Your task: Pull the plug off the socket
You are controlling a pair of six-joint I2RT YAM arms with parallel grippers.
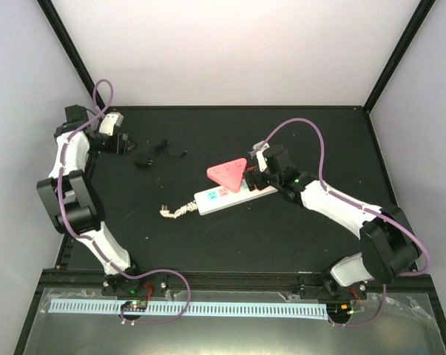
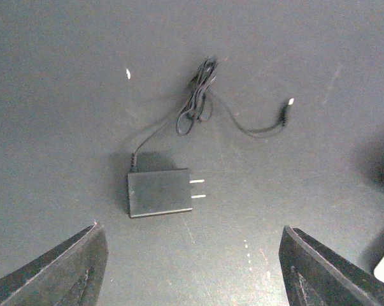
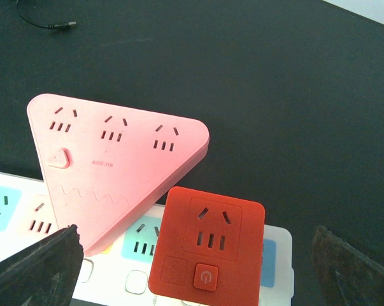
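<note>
Plug (image 2: 158,192) reads as already out: it lies flat on the bench (image 1: 208,244) with both prongs (image 2: 198,189) bare and its thin cable (image 2: 198,95) in a loose tangle beyond it. Still, I judge the step in hand is reaching in to grasp. The left tool (image 2: 192,228) is spread wide and holds nothing. The plug sits just ahead of its fingers, slightly toward the left one in the wrist view. I'd bring that tool straight down with no sideways sweep, since those cable loops would snag a finger and drag the plug. The socket (image 1: 223,198) lies mid-bench, well apart from the plug, with a pink triangular adapter (image 3: 109,159) and a red square adapter (image 3: 207,245) seated on it. The right tool (image 3: 196,229) is over the socket's right end, also wide open and gripping nothing, with the red adapter between its fingers in the wrist view. I can't tell whether the fingers touch the strip. I'd take it vertically too, fingers wide, so it clears the red block and the pink corner. The strip looks light and would likely shift if clipped.
</note>
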